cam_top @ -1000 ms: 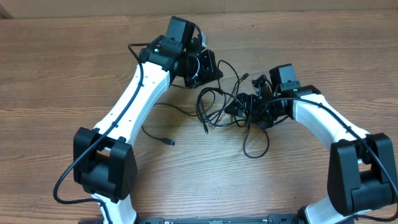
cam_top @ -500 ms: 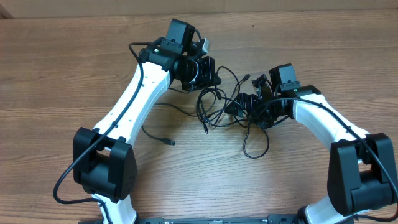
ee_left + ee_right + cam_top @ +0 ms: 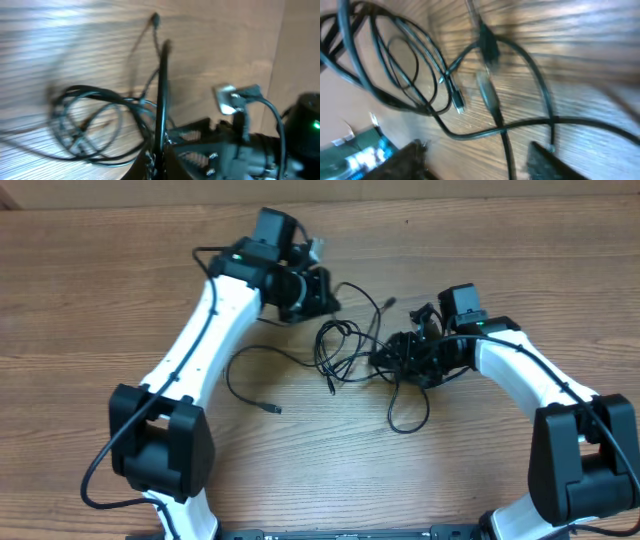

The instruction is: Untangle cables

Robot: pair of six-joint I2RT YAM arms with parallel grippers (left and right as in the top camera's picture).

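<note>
Where the overhead view takes in the whole station, the largest item is the table [image 3: 100, 300], a flat top of brown wood-grain laminate with long horizontal streaks.

Two arms follow. The left arm [image 3: 200, 330] and right arm [image 3: 520, 370] have smooth white shells with blocky matt-black joints, and both bend inward toward the table's middle.

The left gripper [image 3: 318, 288] is black and angular. Its jaws are closed on one strand of the cables [image 3: 345, 350]. In the left wrist view that cord [image 3: 161, 100] rises straight and taut from between the fingers.

The right gripper [image 3: 390, 355] sits at the right edge of the tangle. In the right wrist view its two dark fingers [image 3: 545, 162] stand apart, jaws open, and a thin strand crosses the gap between them. Whether it touches either pad cannot be told through the blur.

The cables lie on the wood between the two grippers. They are thin, glossy, round black cords in overlapping oval loops. One long strand [image 3: 250, 360] curves away to the left, and one hanging loop [image 3: 408, 415] lies below the right gripper.

Smallest are the plug ends. One dark, narrow tip [image 3: 272, 409] rests alone on bare wood. Another [image 3: 390, 302] points up and to the right. A third [image 3: 459, 106], slim with a pale end, pokes out past the coils' front edge.
</note>
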